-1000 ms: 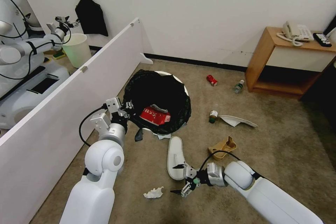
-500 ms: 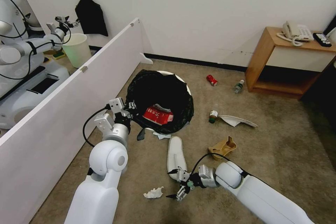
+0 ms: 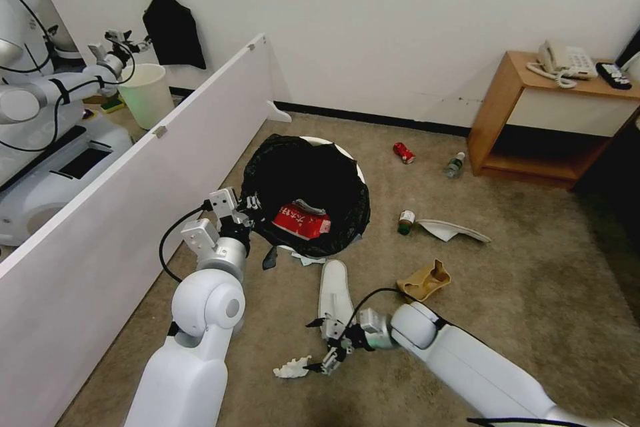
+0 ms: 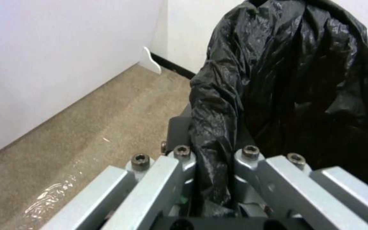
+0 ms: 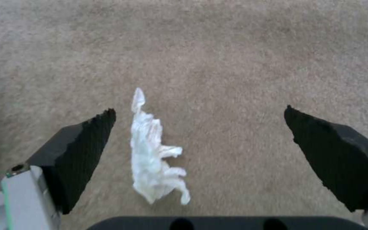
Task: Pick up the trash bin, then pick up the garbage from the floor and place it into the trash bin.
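The trash bin (image 3: 347,160), white with a black bag (image 4: 286,80) draped over its rim, stands on the carpet and holds a red packet (image 3: 300,220). My left gripper (image 3: 243,208) is shut on the bagged rim; the left wrist view shows the left gripper (image 4: 211,156) pinching the plastic. Garbage lies around: a crumpled white tissue (image 3: 292,367), a white slipper (image 3: 333,290), a brown paper bag (image 3: 425,280), another slipper (image 3: 453,230), a small bottle (image 3: 405,221), a red can (image 3: 403,153) and a clear bottle (image 3: 455,164). My right gripper (image 3: 312,347) hangs open just right of the tissue (image 5: 154,153), which lies between the right gripper's (image 5: 201,140) fingers near one pad.
A white partition board (image 3: 133,167) runs along the left. Beyond it stands another robot (image 3: 40,93) with a pale bin (image 3: 147,93). A wooden side table (image 3: 553,120) with a phone sits against the wall at the right.
My right arm has swung left and lower, from beside the slipper's toe to the white tissue. The left gripper and bin shifted slightly to the right.
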